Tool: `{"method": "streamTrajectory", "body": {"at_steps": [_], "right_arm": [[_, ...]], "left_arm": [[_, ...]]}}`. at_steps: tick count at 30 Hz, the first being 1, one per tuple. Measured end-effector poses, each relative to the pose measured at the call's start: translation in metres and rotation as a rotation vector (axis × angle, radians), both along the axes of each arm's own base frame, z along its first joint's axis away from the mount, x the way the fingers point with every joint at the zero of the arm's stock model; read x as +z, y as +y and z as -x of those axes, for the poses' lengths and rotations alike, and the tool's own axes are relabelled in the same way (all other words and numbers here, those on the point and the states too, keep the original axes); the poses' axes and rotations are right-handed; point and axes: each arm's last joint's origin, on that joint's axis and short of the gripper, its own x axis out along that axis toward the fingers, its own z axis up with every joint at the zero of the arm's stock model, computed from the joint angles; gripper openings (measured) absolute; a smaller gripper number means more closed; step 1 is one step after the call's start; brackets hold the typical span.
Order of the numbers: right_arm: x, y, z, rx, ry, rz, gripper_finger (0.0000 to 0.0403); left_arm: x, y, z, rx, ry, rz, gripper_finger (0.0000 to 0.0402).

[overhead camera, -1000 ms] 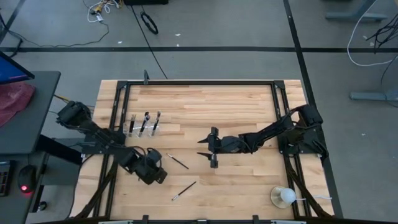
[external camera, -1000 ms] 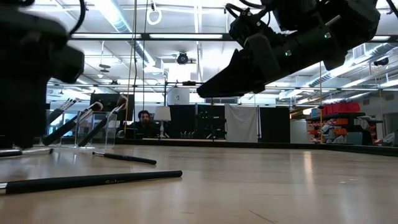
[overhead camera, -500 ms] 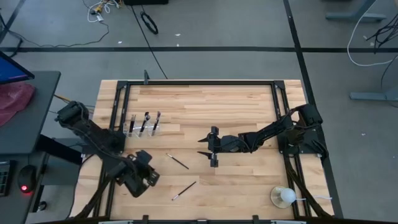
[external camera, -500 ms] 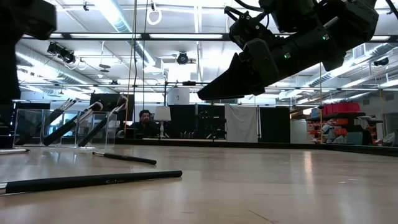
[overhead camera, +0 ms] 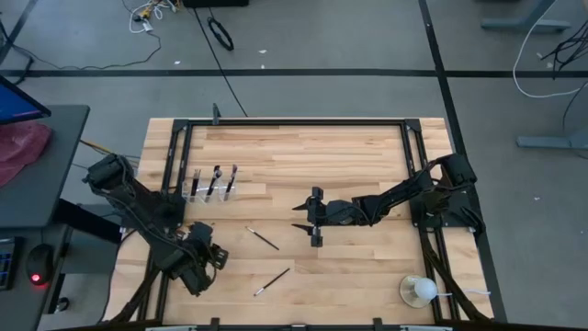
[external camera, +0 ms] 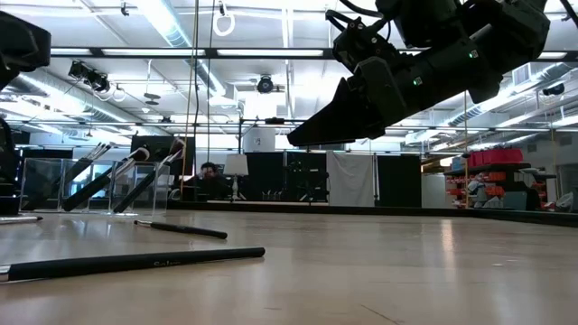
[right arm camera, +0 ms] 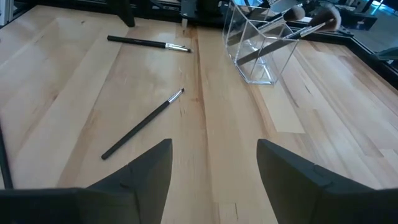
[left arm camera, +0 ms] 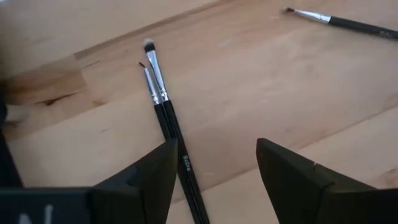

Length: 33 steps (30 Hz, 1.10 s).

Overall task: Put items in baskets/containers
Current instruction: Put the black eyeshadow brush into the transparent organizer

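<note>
Two slim makeup brushes lie side by side on the wooden table, just ahead of my left gripper. It is open above them near the table's near left corner and touches nothing. Another brush and a longer one lie flat near the table's middle. The clear holder stands at the left with several brushes leaning in it. My right gripper hangs open over the table's middle, holding nothing.
A white ball-like object with a stick sits at the near right corner. A black metal frame runs around the table's edges. Bare wood lies along the far side.
My left gripper has swung from beside the short brush toward the table's near left corner and has turned about. In the low view its dark bulk has gone out of the picture's left side. The right arm and the brushes near the middle have kept still.
</note>
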Motion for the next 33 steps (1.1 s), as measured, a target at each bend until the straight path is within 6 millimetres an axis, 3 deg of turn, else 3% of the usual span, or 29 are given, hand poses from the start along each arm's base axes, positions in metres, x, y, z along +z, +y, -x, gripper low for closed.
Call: {"method": "streamTrajectory", "body": {"at_steps": [13,20,33], "right_arm": [[0.0,0.0,0.0,0.0,0.001,0.0,0.0237],[0.0,0.0,0.0,0.0,0.004,0.0,0.0237],[0.0,0.0,0.0,0.0,0.005,0.0,0.0237]], "left_arm": [[-0.03,-0.008,-0.009,0.075,-0.017,-0.101,0.0172],[-0.044,-0.01,-0.011,0.113,0.004,-0.132,0.017],[-0.047,0.0,-0.018,0.155,0.031,-0.168,0.017]]}}
